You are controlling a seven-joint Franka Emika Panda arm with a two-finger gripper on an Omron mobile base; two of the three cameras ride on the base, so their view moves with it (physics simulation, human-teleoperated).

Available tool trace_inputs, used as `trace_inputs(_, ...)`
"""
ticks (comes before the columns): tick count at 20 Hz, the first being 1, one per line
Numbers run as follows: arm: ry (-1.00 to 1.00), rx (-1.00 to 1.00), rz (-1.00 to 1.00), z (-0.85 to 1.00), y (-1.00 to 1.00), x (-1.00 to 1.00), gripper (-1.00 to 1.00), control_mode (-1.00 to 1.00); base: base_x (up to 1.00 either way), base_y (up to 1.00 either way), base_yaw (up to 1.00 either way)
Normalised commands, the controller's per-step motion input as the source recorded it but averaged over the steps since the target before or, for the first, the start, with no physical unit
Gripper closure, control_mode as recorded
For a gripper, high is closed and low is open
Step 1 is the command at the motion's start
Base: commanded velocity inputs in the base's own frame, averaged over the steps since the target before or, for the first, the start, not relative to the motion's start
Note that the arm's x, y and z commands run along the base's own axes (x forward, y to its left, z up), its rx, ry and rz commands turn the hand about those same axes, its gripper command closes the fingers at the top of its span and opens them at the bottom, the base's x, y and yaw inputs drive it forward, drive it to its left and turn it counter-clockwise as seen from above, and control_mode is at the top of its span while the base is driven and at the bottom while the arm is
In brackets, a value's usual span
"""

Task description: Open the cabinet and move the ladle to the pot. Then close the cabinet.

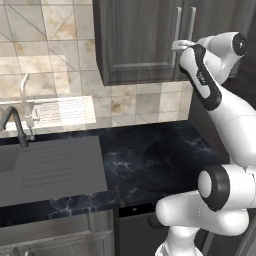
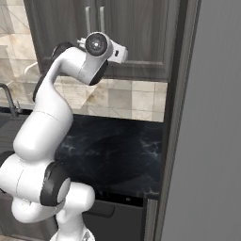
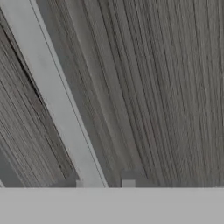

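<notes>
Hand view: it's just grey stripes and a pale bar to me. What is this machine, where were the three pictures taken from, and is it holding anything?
The machine is a white robot arm in a simulated kitchen. Two pictures come from cameras behind it, on its left and right. The third looks out from its hand. The stripes are the wood grain of the dark wall cabinet, seen very close. The pale bar is one of its silver handles, running down between the tips of the claw. Whether the claw grips it yet, I cannot tell. Below lies a dark counter with a sink and faucet.
</notes>
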Motion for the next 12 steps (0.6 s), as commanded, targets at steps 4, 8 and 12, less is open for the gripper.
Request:
trace_inputs(4, -0.09, -0.11, 0.25, -0.03, -0.41, -0.08, 1.00, -1.00, 0.00, 0.00, 0.00)
trace_inputs(8, -0.20, -0.30, 0.24, 0.00, -0.33, -0.31, 1.00, -1.00, 0.00, 0.00, 0.00)
trace_inputs(12, -0.34, -0.39, 0.13, 0.00, -0.33, -0.60, 1.00, -1.00, 0.00, 0.00, 0.00)
